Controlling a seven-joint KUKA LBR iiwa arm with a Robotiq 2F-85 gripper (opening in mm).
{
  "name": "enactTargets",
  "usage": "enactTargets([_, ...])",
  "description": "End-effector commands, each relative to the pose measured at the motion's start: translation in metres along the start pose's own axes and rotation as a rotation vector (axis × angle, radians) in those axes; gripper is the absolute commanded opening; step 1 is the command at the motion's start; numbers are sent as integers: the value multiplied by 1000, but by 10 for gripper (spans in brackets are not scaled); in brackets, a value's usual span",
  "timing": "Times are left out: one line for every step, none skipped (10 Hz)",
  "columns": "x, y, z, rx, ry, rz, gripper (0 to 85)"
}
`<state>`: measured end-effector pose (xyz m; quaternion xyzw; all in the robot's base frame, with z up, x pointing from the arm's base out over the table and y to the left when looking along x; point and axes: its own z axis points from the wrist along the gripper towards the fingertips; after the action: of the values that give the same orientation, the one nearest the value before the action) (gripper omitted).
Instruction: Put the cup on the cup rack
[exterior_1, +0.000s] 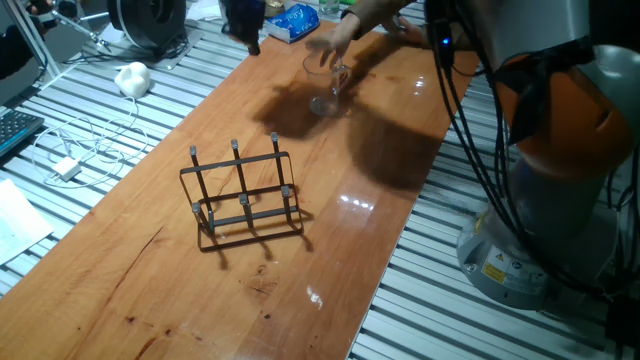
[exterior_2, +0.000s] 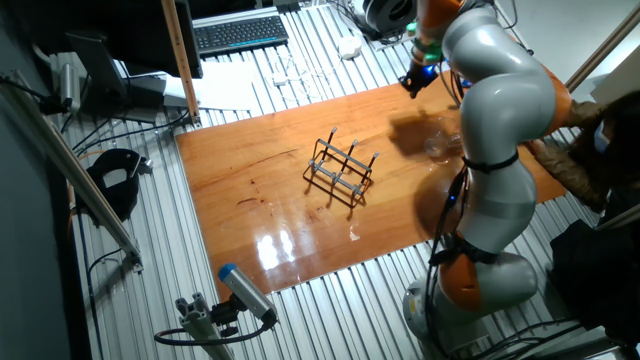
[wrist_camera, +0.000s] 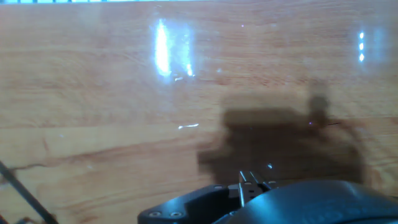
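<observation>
The clear cup (exterior_1: 325, 84) stands upright on the wooden table (exterior_1: 300, 280), near its far end. A person's hand (exterior_1: 350, 35) reaches over it and touches its rim. In the other fixed view the cup (exterior_2: 440, 148) is only a faint shape. The dark wire cup rack (exterior_1: 242, 196) stands in the middle of the table with its pegs upright and bare; it also shows in the other fixed view (exterior_2: 341, 170). My gripper (exterior_1: 250, 38) hangs over the far edge of the table, well apart from the cup and the rack. Its jaws are too dark and small to read. The hand view shows bare wood, shadow, part of my gripper and a dark rod at the lower left.
A person's arm (exterior_2: 570, 165) reaches in from beside my base. A white cable and charger (exterior_1: 65, 165), a white crumpled object (exterior_1: 132, 77) and a keyboard (exterior_2: 240, 33) lie off the board. A blue packet (exterior_1: 292, 20) lies at the far end.
</observation>
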<state>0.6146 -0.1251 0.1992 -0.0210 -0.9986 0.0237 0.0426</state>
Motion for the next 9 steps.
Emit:
enactTargets([6,6,3,-3,-4,10,0])
enactTargets([18,15,6,8,-9,18,0])
enactTargets([25,19,7,17,-9,21,0])
enactTargets([27,19,7,23,-7,17,0])
enactTargets([27,15,6,25,-7,11,0])
enactTargets([26,7,6,40,-18,-8,0])
enactTargets([23,-4,7,35,-23,-22,0])
enactTargets([19,-15,10,32,-29,-40,0])
enactTargets([15,-26,12,28,-35,-57,0])
